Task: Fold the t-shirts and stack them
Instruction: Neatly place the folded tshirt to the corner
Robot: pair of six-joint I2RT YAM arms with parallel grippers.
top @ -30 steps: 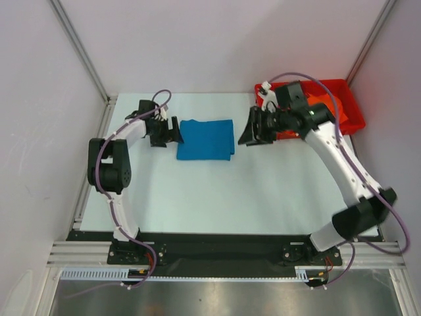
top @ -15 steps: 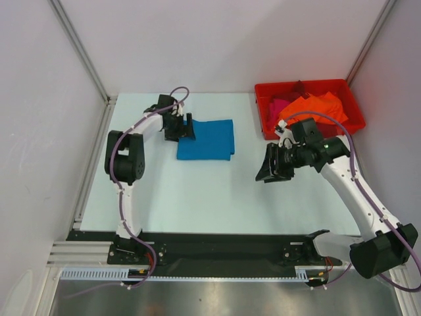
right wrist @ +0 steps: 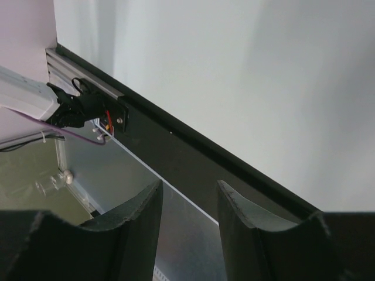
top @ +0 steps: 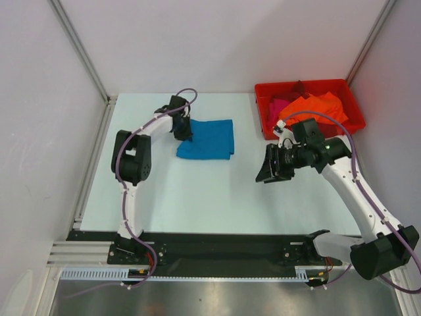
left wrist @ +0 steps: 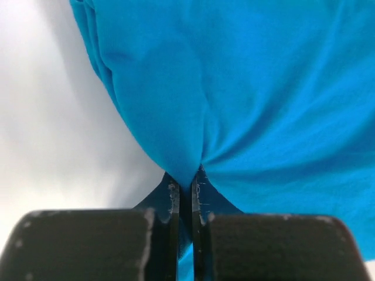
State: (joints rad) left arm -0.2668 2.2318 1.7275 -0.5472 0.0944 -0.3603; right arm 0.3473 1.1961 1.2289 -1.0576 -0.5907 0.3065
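Note:
A folded teal-blue t-shirt [top: 206, 139] lies on the white table [top: 197, 191], back centre. My left gripper [top: 185, 130] is at the shirt's left edge. In the left wrist view this left gripper [left wrist: 186, 186] is shut on a pinched fold of the teal-blue t-shirt [left wrist: 252, 88], and the cloth bunches into the jaws. My right gripper [top: 268, 172] hovers over the table at the right, in front of the bin. In its own view the right gripper [right wrist: 188, 190] stands open with nothing between its fingers. An orange t-shirt [top: 317, 105] and a magenta one [top: 279, 105] lie in the bin.
The red plastic bin [top: 263, 89] stands at the back right corner. White walls and metal posts close in the table on three sides. The black base rail [right wrist: 193, 158] runs along the near edge, seen in the right wrist view.
My left gripper has slid right onto the teal shirt's left edge and shut on it. My right arm has drawn back from the bin to the table's right side.

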